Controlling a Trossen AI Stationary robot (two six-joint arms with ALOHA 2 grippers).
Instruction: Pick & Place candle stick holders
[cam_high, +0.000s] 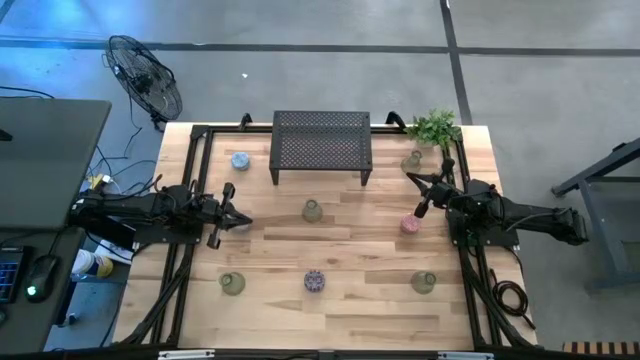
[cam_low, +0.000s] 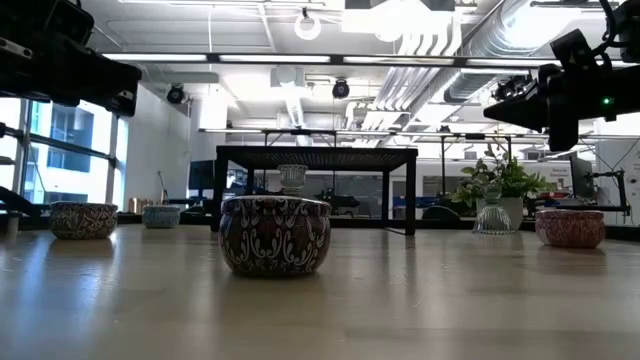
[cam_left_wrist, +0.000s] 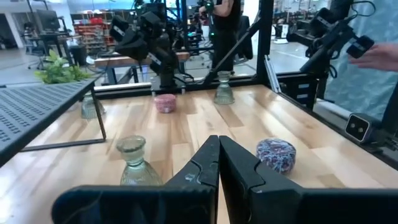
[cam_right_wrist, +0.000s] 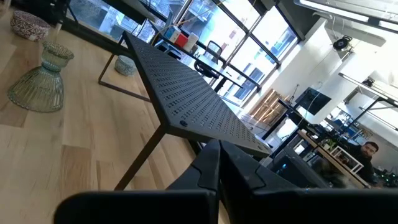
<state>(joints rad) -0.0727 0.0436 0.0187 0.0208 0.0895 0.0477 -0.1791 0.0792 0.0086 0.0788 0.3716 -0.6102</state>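
Several small candle stick holders stand on the wooden table: pale blue (cam_high: 240, 160), olive-green (cam_high: 312, 210), pink (cam_high: 409, 224), mottled purple (cam_high: 314, 281), two olive ones at the near side (cam_high: 231, 284) (cam_high: 424, 283), and a clear one (cam_high: 412, 160) by the plant. My left gripper (cam_high: 243, 222) is shut and empty at the table's left, pointing right; in its wrist view (cam_left_wrist: 219, 168) the olive-green holder (cam_left_wrist: 134, 163) and the purple one (cam_left_wrist: 276, 154) lie ahead. My right gripper (cam_high: 415, 185) is shut and empty, raised above the pink holder; it does not show in its wrist view (cam_right_wrist: 219, 165).
A black mesh rack (cam_high: 321, 143) stands at the far middle, with the pale blue holder by its left legs. A green plant (cam_high: 435, 128) is at the far right corner. A black frame (cam_high: 190, 180) runs along the table's sides. A person's hand (cam_left_wrist: 379, 56) shows beyond the table.
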